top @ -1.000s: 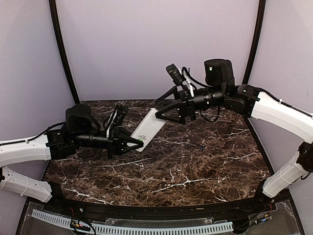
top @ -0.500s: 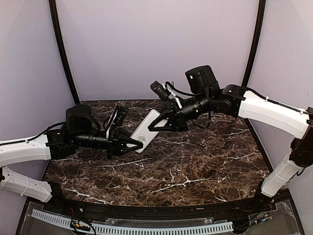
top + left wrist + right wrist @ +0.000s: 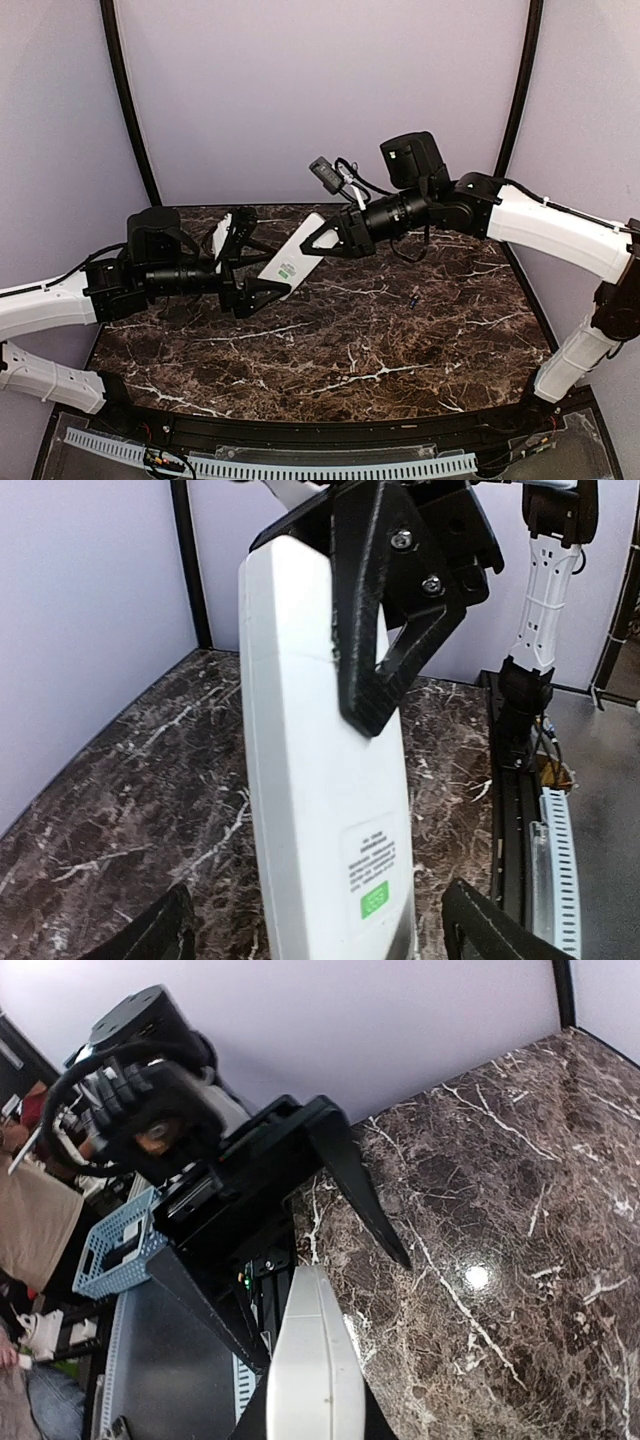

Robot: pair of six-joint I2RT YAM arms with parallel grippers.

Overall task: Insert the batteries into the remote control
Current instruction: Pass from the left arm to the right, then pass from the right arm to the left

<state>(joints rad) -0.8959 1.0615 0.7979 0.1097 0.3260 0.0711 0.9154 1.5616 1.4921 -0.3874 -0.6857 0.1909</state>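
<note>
The white remote control (image 3: 294,259) hangs tilted above the marble, its labelled back showing in the left wrist view (image 3: 322,810). My right gripper (image 3: 314,243) is shut on its upper end, one black finger (image 3: 388,630) lying across the casing. In the right wrist view the remote (image 3: 315,1365) shows edge-on between those jaws (image 3: 315,1432). My left gripper (image 3: 274,268) stands open around the lower end, its fingertips (image 3: 160,935) wide of the casing on both sides and touching nothing. One tiny dark battery (image 3: 413,297) lies on the tabletop to the right.
The dark marble table (image 3: 350,350) is ringed by lilac walls with black corner posts (image 3: 128,100). A cable-tray rail (image 3: 300,465) runs along the near edge. Off the table, a blue basket (image 3: 115,1250) shows in the right wrist view.
My right gripper reached in and shut on the remote's upper end. My left gripper then opened, let go of the lower end and drew back a little to the left.
</note>
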